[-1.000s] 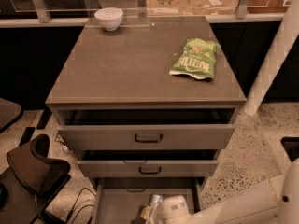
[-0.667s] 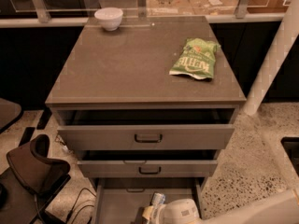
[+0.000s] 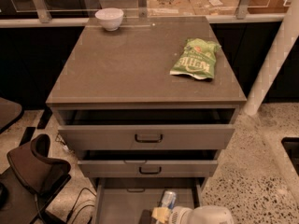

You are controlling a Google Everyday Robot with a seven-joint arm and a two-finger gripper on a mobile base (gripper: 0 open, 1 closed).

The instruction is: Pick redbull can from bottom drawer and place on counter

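The redbull can [image 3: 168, 199], slim and silver-blue, is being lifted, tilted, from the bottom drawer [image 3: 121, 202], towards its right side. My gripper [image 3: 157, 214] reaches into that drawer from the lower edge of the camera view, at the can's lower end, with the white wrist [image 3: 202, 215] to the right. It holds the can. The counter [image 3: 126, 64] is the flat grey-brown top of the cabinet above.
A green snack bag [image 3: 195, 59] lies on the right of the counter and a white bowl [image 3: 109, 18] at its back left. Both upper drawers [image 3: 148, 138] are pulled partly out above the bottom one. A brown chair [image 3: 35, 167] stands at left, a white post [image 3: 273, 55] at right.
The white forearm that rose along the right has dropped out of view. The gripper has risen, and the can now shows above it.
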